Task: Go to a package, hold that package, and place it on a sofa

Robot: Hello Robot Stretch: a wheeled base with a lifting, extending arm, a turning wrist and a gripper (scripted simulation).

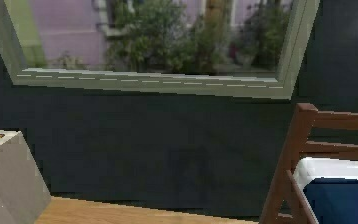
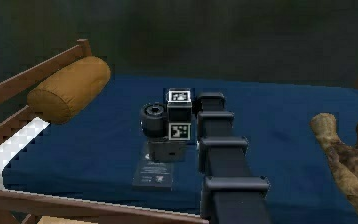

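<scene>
Dark two-finger gripper is above the near-left part of the blue mattress. A flat dark rectangular thing, probably the package, lies right at it. Can't tell if anything's held. It looks light, stiff and thin, so take it across the short edges.

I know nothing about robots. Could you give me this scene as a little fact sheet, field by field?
Ahead: dark wall, pale-framed window, greenery outside
Lower corner: pale grey boxy object
Seat: wooden-framed furniture with dark blue cushion
On cushion: brown cylindrical bolster; tan plush toy; flat dark grey item
Arm: dark square bar
Gripper: black, near the flat item; cannot tell whether it holds anything
</scene>
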